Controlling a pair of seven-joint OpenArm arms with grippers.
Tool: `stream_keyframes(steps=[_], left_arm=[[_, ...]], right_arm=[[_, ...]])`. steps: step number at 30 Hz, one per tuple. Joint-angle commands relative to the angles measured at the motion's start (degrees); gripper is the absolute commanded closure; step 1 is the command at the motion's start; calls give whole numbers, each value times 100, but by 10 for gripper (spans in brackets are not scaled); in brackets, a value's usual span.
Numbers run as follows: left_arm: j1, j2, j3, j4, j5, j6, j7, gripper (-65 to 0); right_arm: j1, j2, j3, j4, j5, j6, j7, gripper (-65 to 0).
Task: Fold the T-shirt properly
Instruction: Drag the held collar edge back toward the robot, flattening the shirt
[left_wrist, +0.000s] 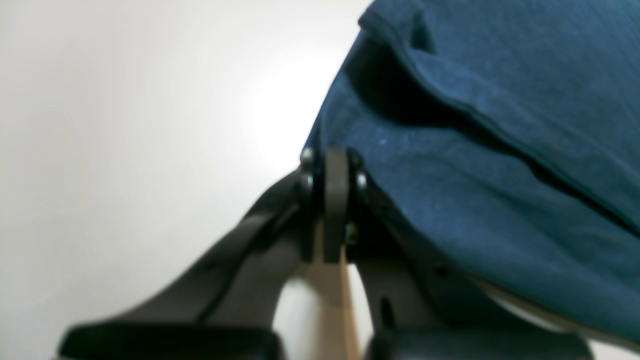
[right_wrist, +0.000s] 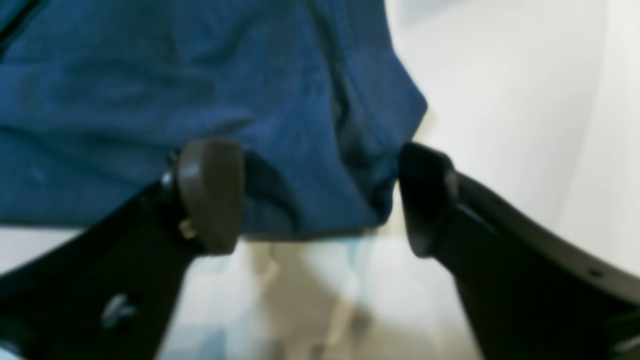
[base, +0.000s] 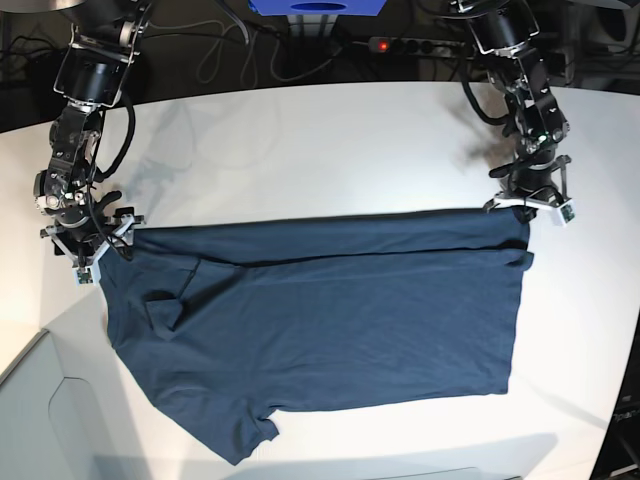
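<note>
The T-shirt (base: 330, 320) is soft knitted cloth, matt navy, with a faintly fuzzy, lint-flecked surface and stitched hems. The table (base: 330, 150) under it is smooth and white, with a low sheen. The left gripper (left_wrist: 336, 200) has matt black plastic fingers, small shiny metal screws and a dull grey pad. The right gripper (right_wrist: 320, 195) shows the same black plastic, its pads (right_wrist: 210, 190) smooth and rubbery-looking.

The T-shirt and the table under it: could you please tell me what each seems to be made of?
The T-shirt looks like soft knit cotton with a matte navy finish: it drapes in limp creases, and the left wrist view shows a slightly fuzzy surface and a stitched hem. The table seems to be a hard, smooth white laminate or painted board, since it carries a soft glare; which one is unclear.
</note>
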Motion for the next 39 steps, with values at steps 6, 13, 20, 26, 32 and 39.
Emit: stream_keyframes(steps=[6,13,20,26,32,39], left_arm=[[-21,-53,-17,82,3,-3,-46,0],[49,-62,-17,407,3,6,-38,0],[40,-62,-17,1075,3,23,15,0],[-21,-79,-17,1330,3,41,24,0],[-197,-97,-26,1691,3,41,323,0],[-153,-62,-26,1726,3,23,419,0]], right_arm=[[54,167,22,20,-52,40,-32,0],[45,220,22,205,-52,40,-58,-1],[80,193,22,1154,-52,49,-603,-1],[274,123,22,1787,-26,49,-726,-1],[564,96,5,1796,-52,49,-788,-1],[757,61,-57,1840,-26,49,-981,-1]])
